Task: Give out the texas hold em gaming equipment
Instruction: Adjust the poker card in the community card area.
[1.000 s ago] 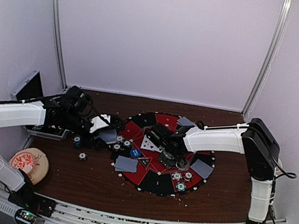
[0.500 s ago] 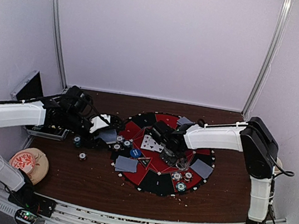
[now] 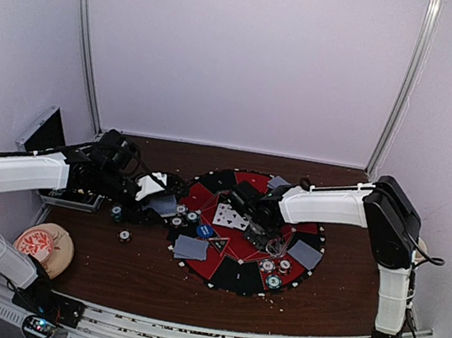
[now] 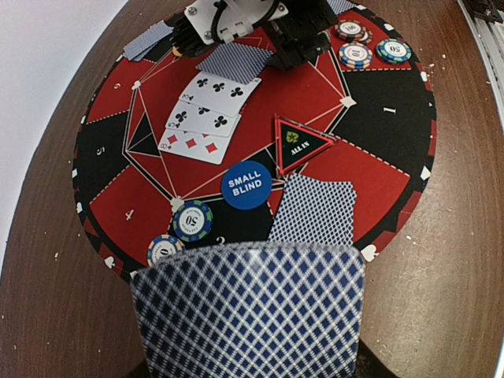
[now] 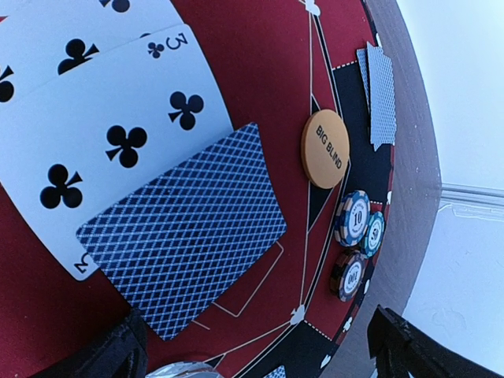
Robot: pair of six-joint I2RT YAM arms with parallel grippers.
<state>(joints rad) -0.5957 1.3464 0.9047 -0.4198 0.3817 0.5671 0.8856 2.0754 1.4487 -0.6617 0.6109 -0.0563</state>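
At the left rim of the round mat (image 4: 378,110), the left gripper (image 3: 157,199) pinches a face-down card (image 4: 248,311); the mat's near seats lie straight ahead, closest to this arm. Over the mat's centre, the right gripper (image 5: 260,362) gapes above a second face-down card (image 5: 185,228).

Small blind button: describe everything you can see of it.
The small blind button is a flat, round blue disc, plastic by its look, printed SMALL BLIND in white capitals. It lies print up near the middle of the red-and-black mat. In the left wrist view the ALL IN triangle sits close on its right and a striped chip below left. Nothing covers it.
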